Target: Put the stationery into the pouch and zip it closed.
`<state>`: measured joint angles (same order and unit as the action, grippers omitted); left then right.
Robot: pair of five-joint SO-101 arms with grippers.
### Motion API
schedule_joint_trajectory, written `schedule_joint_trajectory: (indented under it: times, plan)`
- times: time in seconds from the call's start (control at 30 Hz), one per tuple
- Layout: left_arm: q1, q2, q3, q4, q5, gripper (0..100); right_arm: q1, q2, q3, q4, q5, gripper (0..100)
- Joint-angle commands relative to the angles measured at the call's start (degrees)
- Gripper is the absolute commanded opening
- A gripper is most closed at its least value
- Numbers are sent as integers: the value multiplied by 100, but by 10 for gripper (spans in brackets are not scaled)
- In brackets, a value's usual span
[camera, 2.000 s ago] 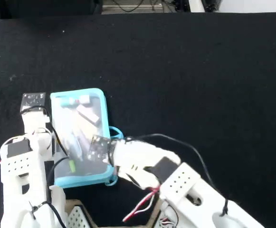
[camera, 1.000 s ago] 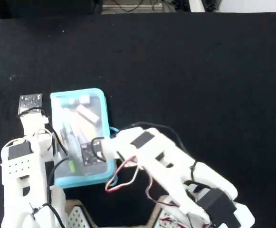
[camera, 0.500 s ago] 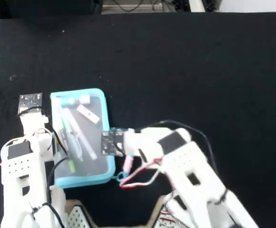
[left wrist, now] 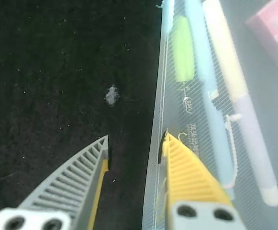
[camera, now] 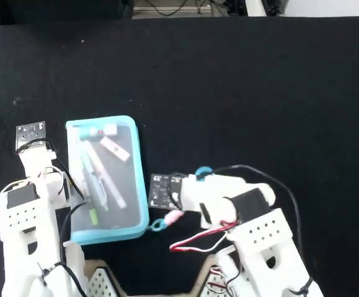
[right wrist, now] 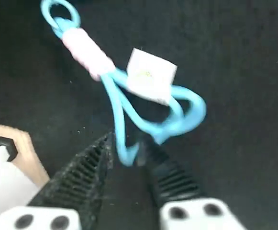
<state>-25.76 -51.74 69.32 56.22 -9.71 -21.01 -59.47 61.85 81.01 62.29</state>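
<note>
The pens and eraser (camera: 100, 176) are lying inside the translucent, blue-edged zip pouch (camera: 108, 233) on the black worktop (camera: 241, 93), so the zipping step looks to be in hand. The right gripper (right wrist: 127, 146) is opening its fingers around the light-blue pull cord with a pink bead (right wrist: 177, 115), beside the pouch's corner. The left gripper (left wrist: 135, 141) is straddling the pouch's left long edge, fingers apart. Next, the cord is needing a steady pull along the zip while the left arm is pinning the pouch.
</note>
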Motion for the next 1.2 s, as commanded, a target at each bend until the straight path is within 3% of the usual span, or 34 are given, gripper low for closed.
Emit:
schedule_joint_trajectory:
  times: [0.0, 0.2, 0.4, 0.57, 0.83, 1.17]
  plan:
    - [-57, 0, -224, -9, 35, 180, 35, -136, 215, -202, 132, 257]
    - [-66, 0, -215, -9, 35, 180, -1020, -154, 338, -211, 870, 286]
    - [-251, 0, -224, -9, 35, 180, -2180, -119, 787, -765, 738, 289]
    - [-444, 0, -268, -18, 35, 180, -2330, -119, 1499, -1582, 712, 289]
    - [-444, 0, -268, -18, 35, 180, -2400, -40, 1587, -2013, 686, 286]
    - [-453, 0, -268, -18, 35, 180, -2418, 1499, 1622, -3042, 448, 286]
